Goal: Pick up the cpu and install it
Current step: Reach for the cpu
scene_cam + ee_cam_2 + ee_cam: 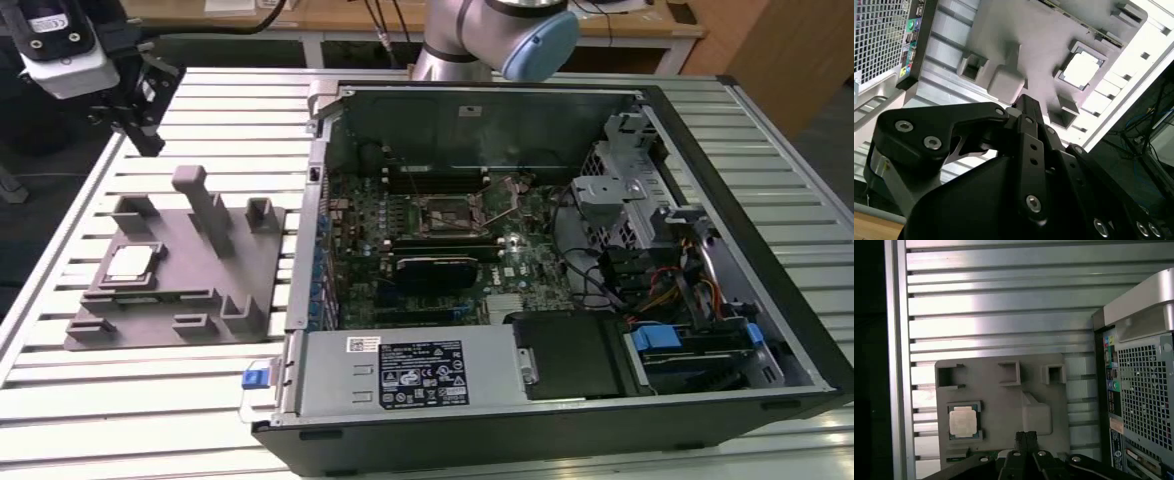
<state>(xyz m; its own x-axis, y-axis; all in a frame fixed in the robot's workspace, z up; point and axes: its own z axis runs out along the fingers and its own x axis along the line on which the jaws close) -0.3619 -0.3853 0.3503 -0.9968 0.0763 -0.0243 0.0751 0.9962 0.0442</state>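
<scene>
Cpu (131,262) is seated flat in a square pocket of the grey fixture (174,295), at 9 o'clock of the open computer case (534,440) on the slatted table (134,400). Gripper (144,140) is hung at 12 o'clock of the cpu, apart from it, fingers pressed together, nothing gripped.

Robotics lab or electronics assembly workshop — slatted aluminium bench (147,400) across the frame, opened desktop computer case (534,440) at centre right, grey fixture (147,310) at left, robot arm (501,35) and wooden desks (334,20) along the top edge.
</scene>
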